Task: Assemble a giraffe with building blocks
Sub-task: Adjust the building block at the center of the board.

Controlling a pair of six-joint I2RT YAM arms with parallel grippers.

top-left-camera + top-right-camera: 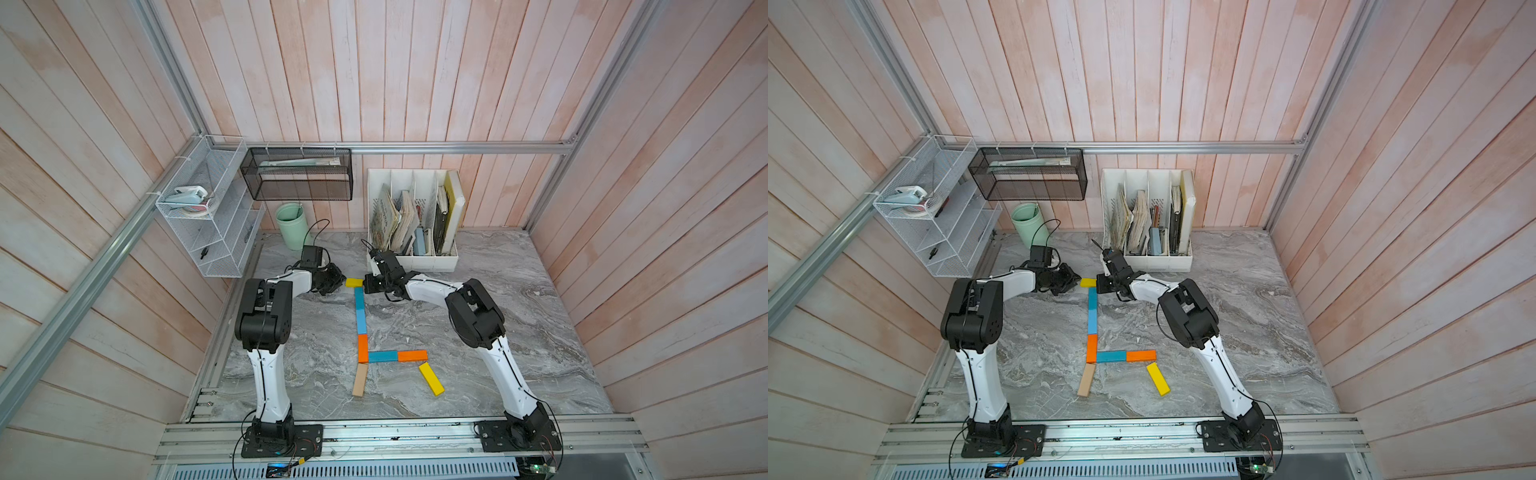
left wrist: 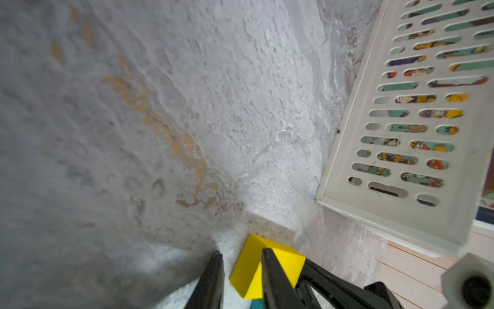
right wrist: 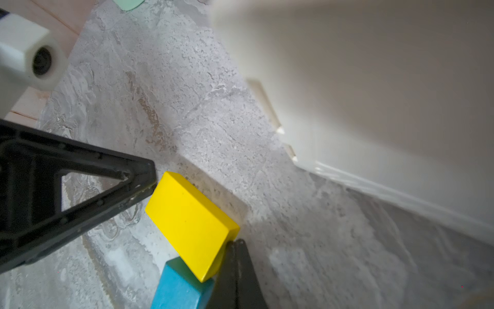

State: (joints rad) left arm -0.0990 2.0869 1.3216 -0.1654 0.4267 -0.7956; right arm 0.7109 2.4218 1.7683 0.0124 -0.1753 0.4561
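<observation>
Watching left hand [image 1: 340, 279]: jaws a narrow crack apart, one tip at the yellow head block [image 1: 354, 282], holding nothing. Block lies crosswise at the blue neck [image 3: 181, 289] far end. Right hand [image 3: 236, 248] is pinched shut against its other end; I judge an overpush would skew it. File rack [image 1: 415, 262] crowds close behind; desk [image 1: 519, 332] rightward is open.
</observation>
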